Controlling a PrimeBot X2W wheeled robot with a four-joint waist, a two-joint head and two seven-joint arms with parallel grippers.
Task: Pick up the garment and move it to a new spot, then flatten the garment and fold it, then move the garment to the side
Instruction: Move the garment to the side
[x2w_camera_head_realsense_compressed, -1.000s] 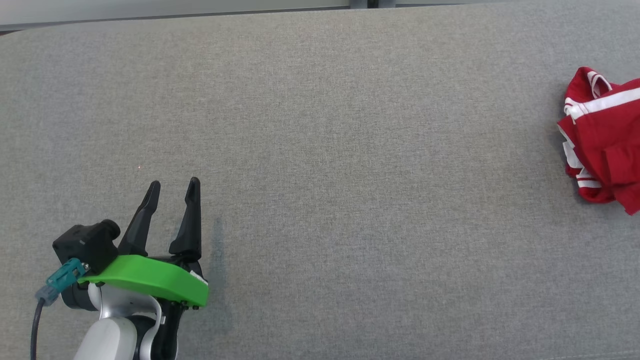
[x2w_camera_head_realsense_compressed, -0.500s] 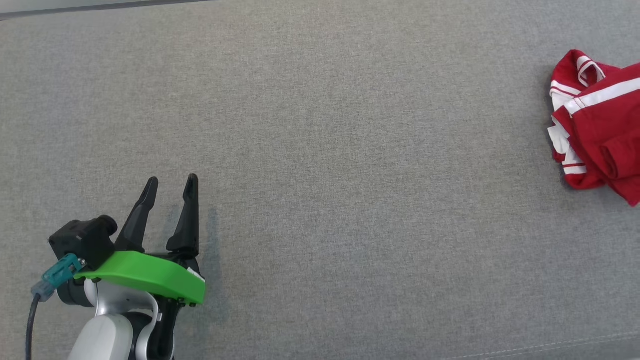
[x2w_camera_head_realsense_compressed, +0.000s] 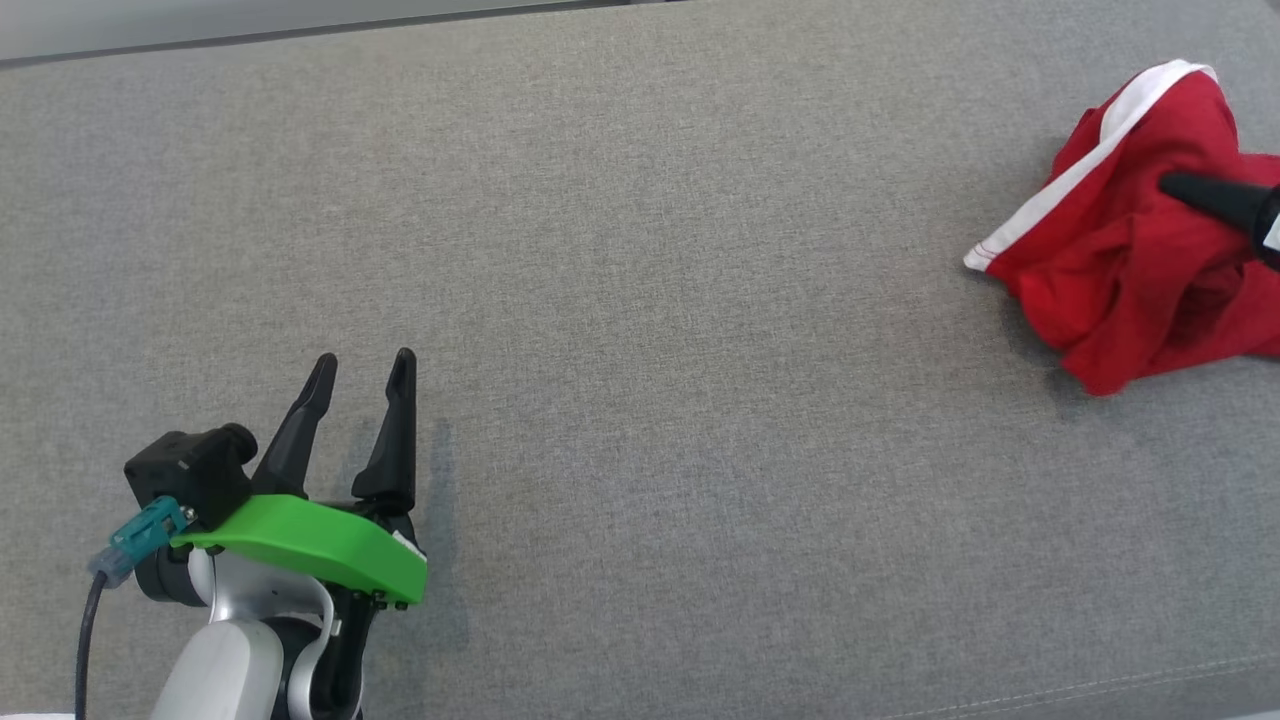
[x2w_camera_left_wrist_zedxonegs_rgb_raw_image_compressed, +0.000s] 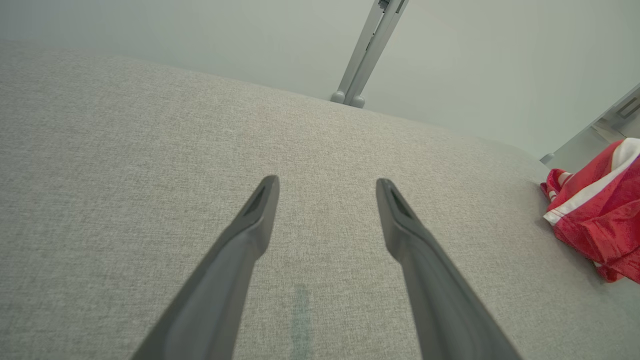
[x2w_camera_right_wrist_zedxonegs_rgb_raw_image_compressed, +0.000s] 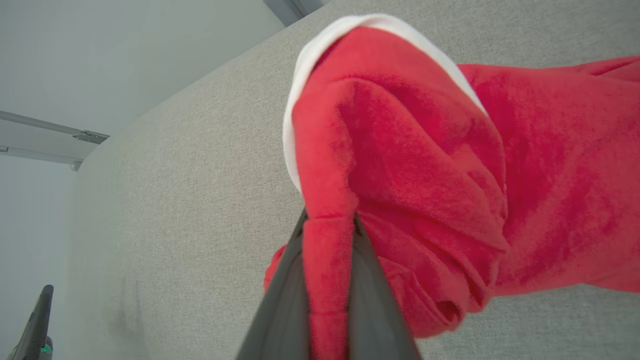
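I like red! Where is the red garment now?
The crumpled red fabric garment with white stripes sits at the head view's right edge on the grey cloth surface, pinched by the right gripper, far from the left gripper.

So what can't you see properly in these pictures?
The garment: head view, its right part is cut off by the picture's edge.
What kind of garment: bunched up, folds hide its shape.
The right gripper: head view, mostly cut off by the same edge.

A grey woven-fabric surface (x2w_camera_head_realsense_compressed: 640, 250) — crumpled red garment (x2w_camera_head_realsense_compressed: 1120, 270) resting at its right side.
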